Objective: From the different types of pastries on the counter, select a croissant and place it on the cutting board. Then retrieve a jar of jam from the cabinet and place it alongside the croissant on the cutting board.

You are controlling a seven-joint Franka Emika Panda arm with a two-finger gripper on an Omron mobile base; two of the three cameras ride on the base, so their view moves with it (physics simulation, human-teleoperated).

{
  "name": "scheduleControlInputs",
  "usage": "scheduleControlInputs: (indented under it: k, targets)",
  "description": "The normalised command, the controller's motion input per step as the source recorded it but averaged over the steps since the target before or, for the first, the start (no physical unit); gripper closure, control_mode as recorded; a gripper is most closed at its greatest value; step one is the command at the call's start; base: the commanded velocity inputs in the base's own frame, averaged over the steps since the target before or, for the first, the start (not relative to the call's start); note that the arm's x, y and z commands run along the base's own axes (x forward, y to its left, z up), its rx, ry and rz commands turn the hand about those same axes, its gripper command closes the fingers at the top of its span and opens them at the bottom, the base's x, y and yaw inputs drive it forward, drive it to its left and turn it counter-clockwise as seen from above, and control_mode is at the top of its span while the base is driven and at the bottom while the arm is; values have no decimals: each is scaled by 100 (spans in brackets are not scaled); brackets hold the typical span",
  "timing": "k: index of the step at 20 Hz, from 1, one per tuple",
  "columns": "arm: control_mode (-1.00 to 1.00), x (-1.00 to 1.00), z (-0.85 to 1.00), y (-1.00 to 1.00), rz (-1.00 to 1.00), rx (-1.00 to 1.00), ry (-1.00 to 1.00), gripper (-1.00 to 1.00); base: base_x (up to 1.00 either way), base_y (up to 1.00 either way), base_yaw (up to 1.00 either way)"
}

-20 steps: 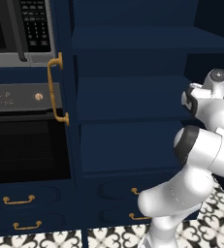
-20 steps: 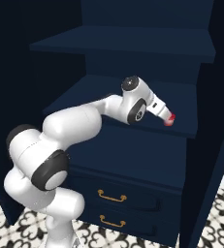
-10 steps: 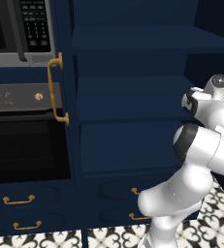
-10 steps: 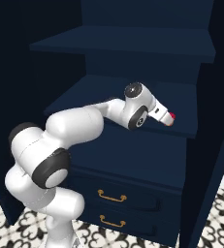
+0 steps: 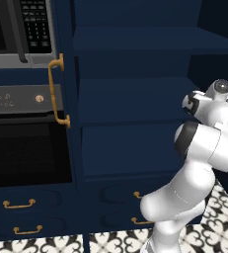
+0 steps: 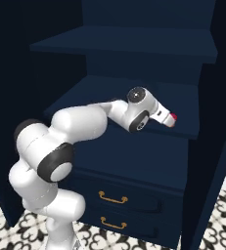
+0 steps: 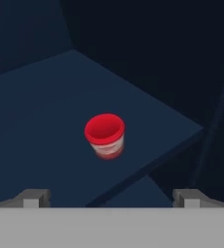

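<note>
The small red-lidded jam jar stands upright on the dark navy cabinet shelf, near its front edge, ahead of the two-finger gripper and apart from it. The jaws stand wide, holding nothing. The open navy cabinet stands beside a built-in oven with brass handles.

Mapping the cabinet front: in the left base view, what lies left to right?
Microwave above the oven → brass door handle → open cabinet shelves → robot arm.
</note>
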Motion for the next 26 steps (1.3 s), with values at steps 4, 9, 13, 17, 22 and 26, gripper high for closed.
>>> scheduleControlInputs:
  k: [4, 9, 13, 17, 22, 26]
  targets:
    - [-100, 28, -6, -24, 6, 0, 0, -100, 0, 0, 0]
    - [-100, 4, -1, -38, 5, 0, 3, -100, 0, 0, 0]
    - [-100, 5, 0, -11, 3, 8, 14, -100, 0, 0, 0]
    - [-100, 25, 0, 0, 0, 11, 21, -100, 0, 0, 0]
    - [-100, 46, -1, 0, 0, 5, 15, -100, 0, 0, 0]
    - [-100, 51, -19, 0, 0, -4, -5, -100, 0, 0, 0]
